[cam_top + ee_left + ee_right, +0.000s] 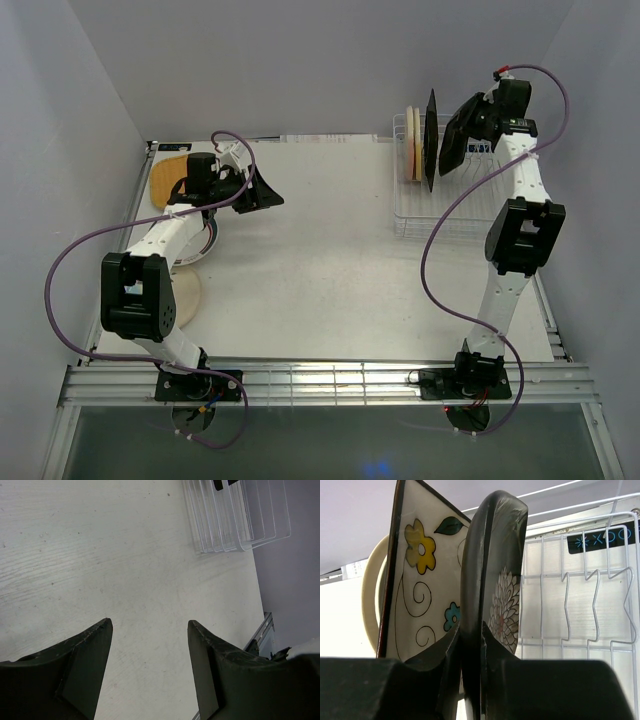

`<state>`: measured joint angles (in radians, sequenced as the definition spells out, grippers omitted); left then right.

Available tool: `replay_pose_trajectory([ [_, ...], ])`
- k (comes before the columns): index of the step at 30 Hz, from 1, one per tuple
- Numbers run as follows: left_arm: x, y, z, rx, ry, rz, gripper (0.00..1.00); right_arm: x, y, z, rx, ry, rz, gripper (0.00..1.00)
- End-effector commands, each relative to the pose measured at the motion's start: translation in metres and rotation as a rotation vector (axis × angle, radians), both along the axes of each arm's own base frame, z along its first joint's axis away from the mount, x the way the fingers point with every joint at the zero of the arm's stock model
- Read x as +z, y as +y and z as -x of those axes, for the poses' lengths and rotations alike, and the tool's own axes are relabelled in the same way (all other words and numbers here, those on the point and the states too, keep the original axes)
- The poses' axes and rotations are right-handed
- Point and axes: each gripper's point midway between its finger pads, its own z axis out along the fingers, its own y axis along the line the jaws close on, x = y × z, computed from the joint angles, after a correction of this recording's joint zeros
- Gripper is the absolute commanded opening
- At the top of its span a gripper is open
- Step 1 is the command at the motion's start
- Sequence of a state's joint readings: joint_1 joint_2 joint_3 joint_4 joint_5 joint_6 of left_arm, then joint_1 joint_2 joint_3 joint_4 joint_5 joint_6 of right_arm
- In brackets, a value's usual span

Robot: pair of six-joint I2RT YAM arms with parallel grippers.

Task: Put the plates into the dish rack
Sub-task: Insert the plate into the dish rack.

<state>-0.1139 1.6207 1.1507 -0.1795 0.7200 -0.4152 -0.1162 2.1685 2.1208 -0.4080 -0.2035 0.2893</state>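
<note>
Black floral plate [496, 555] upright at the dish rack [580, 585]
My right gripper [470, 635] jaws pinch its edge (bottom cut off); left gripper [150, 630] jaws spread over the table [100, 555], other plates [165, 185] half hidden under that arm.

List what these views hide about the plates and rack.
- Top view: left arm covers plates beneath it; colours unclear.
- Right wrist: fingers hide the lower edge of the black plate and its slot.
- Right wrist: cream plate hides most of a round plate.
- Left wrist: top edge cuts off the rack.
</note>
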Motion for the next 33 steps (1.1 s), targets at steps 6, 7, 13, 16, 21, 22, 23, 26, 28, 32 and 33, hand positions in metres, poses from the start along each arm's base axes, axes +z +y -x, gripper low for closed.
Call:
replay_pose_trajectory([
  [6, 0.022, -0.001, 0.007, -0.022, -0.062, 0.008, 0.72, 0.082, -0.004, -0.005, 0.014, -0.190, -0.017, 0.08],
  [7, 0.022, -0.001, 0.007, -0.022, -0.064, 0.009, 0.72, 0.082, -0.004, -0.005, 0.015, -0.187, -0.015, 0.08],
  [13, 0.022, -0.001, 0.008, -0.025, -0.061, 0.012, 0.72, 0.074, -0.005, -0.004, 0.019, -0.160, -0.002, 0.08],
  [16, 0.023, -0.002, 0.008, -0.028, -0.061, 0.013, 0.72, 0.068, -0.004, -0.006, 0.031, -0.153, -0.002, 0.08],
  [21, 0.024, -0.002, 0.009, -0.028, -0.062, 0.014, 0.72, 0.057, -0.004, -0.014, 0.046, -0.149, 0.003, 0.10],
  [22, 0.024, -0.002, 0.009, -0.029, -0.062, 0.014, 0.72, 0.055, -0.004, -0.016, 0.045, -0.150, 0.005, 0.10],
  [23, 0.024, -0.002, 0.009, -0.032, -0.062, 0.016, 0.72, 0.053, -0.004, -0.017, 0.046, -0.148, 0.003, 0.10],
  [26, 0.024, -0.002, 0.009, -0.032, -0.060, 0.016, 0.72, 0.046, -0.004, -0.021, 0.049, -0.145, 0.001, 0.11],
  [28, 0.024, -0.002, 0.009, -0.030, -0.062, 0.015, 0.72, 0.041, -0.005, -0.024, 0.051, -0.141, 0.001, 0.12],
  [32, 0.023, -0.002, 0.009, -0.032, -0.059, 0.016, 0.72, 0.039, -0.004, -0.027, 0.054, -0.150, -0.007, 0.18],
  [33, 0.023, -0.002, 0.008, -0.030, -0.059, 0.015, 0.72, 0.037, -0.003, -0.028, 0.056, -0.150, -0.008, 0.28],
])
